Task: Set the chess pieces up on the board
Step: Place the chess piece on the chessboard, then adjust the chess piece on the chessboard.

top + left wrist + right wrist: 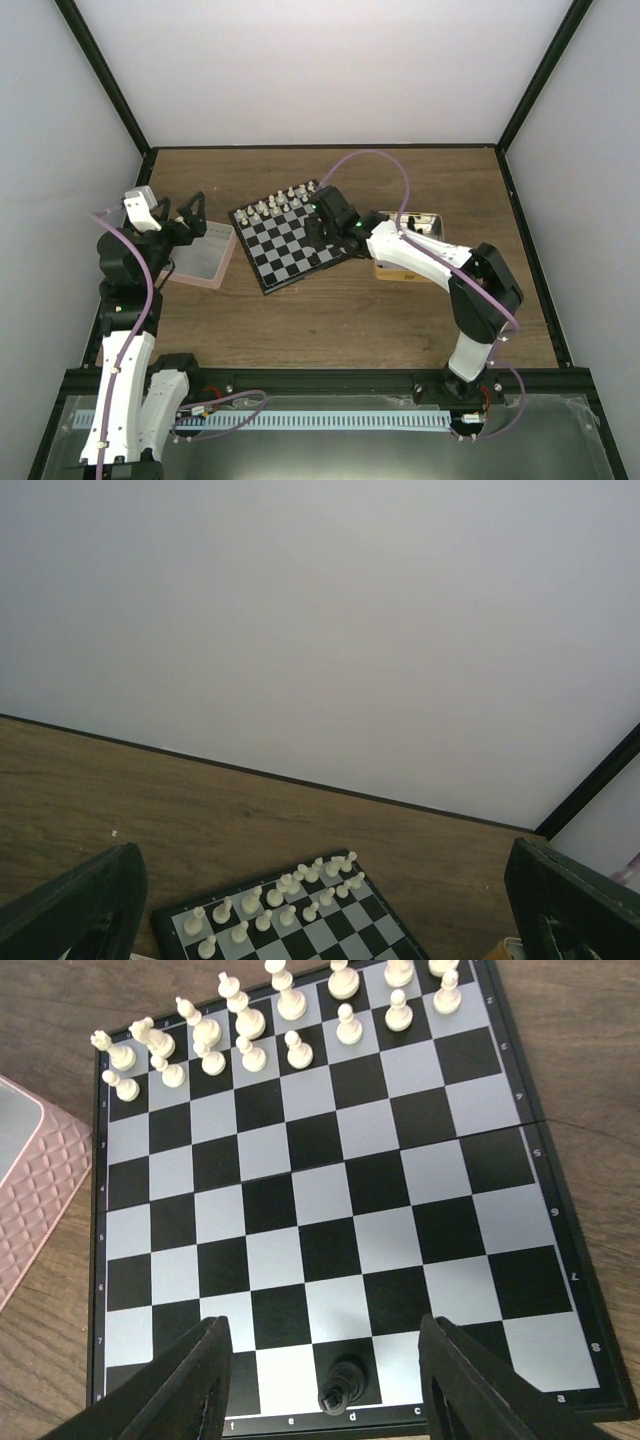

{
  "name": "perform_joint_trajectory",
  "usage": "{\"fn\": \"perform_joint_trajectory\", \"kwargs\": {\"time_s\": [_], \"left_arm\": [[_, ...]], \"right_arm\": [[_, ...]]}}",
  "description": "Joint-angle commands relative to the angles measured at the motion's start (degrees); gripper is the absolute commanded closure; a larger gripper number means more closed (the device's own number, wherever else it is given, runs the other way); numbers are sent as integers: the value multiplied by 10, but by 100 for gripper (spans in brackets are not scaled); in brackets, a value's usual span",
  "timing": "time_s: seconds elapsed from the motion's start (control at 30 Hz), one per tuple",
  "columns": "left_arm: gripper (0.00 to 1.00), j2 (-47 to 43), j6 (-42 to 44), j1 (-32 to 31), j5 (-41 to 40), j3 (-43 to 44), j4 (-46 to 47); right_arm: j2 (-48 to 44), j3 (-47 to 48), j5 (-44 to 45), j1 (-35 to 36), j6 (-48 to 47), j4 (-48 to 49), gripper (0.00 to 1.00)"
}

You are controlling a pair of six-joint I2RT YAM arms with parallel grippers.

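The board point(290, 240) lies mid-table, turned at an angle. Several white pieces point(280, 201) stand in two rows along its far edge; they also show in the right wrist view point(250, 1030) and the left wrist view point(270, 905). One black piece point(343, 1383) stands upright on the near edge row of the board point(330, 1200), on a black square. My right gripper point(325, 1380) is open, its fingers point(195, 1385) wide on either side of that piece, not touching it. My left gripper point(320, 920) is open and empty, held above the table left of the board.
A pink box point(200, 255) sits left of the board, its corner in the right wrist view point(30, 1200). A yellow-tan box point(412, 245) lies right of the board under my right arm. Black frame posts and white walls enclose the wooden table point(350, 320).
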Motion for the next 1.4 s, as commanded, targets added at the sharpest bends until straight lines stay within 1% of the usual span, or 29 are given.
{"fn": "perform_joint_trajectory", "kwargs": {"time_s": [0.0, 0.6, 0.83, 1.07, 1.2, 1.37], "left_arm": [[0, -4, 4, 3, 0, -4, 3], [0, -2, 4, 4, 1, -4, 4], [0, -3, 5, 3, 1, -4, 3], [0, -3, 4, 4, 1, -4, 3], [0, -4, 5, 4, 1, -4, 2], [0, -4, 4, 4, 1, -4, 3]], "right_arm": [[22, 3, -23, -1, -3, 3, 47], [65, -3, -58, -1, 0, -3, 46], [58, -4, -49, -1, 0, -3, 47], [6, -40, -22, -3, 1, 43, 47], [12, -40, -30, -4, 5, 41, 47], [34, -38, -67, -4, 10, 39, 45]]}}
